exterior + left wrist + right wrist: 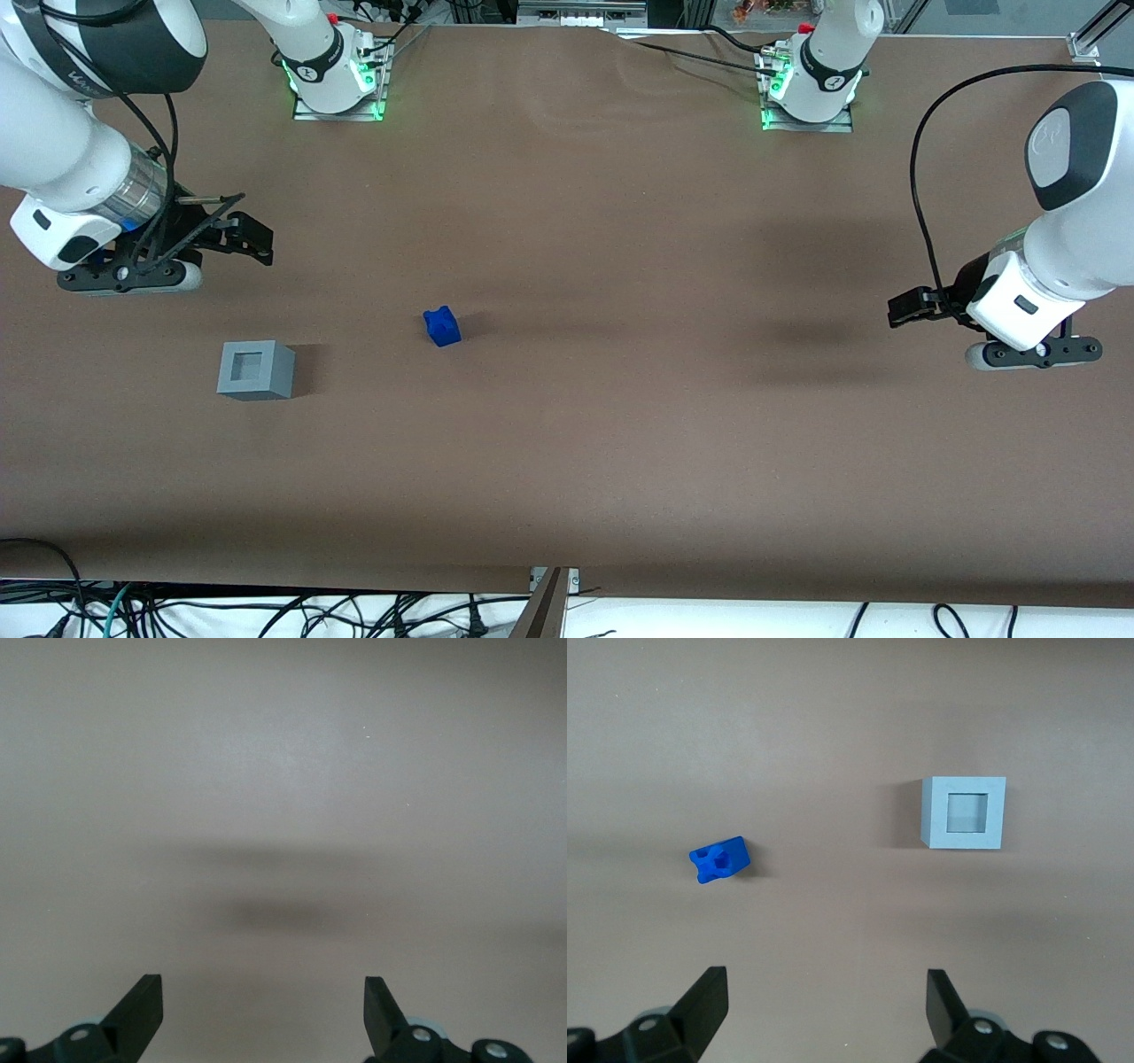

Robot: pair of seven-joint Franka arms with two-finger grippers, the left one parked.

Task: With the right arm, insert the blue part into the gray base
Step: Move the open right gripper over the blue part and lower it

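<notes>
Blue part (442, 326) lies on the brown surface (620, 425), apart from the gray base (255, 370), its notched two-bump end pointing away from the front camera. Base recess faces up. Right arm's gripper (824, 1005) hovers above with fingers (707, 997) spread, holding nothing

1. The hand (252, 241), matt black plastic with its fingers spread apart, hangs above the tabletop (620, 425).
2. The tabletop is matt brown.
3. The blue part (442, 326) is smooth plastic.
4. The gray base (255, 370) is matt plastic.
</notes>
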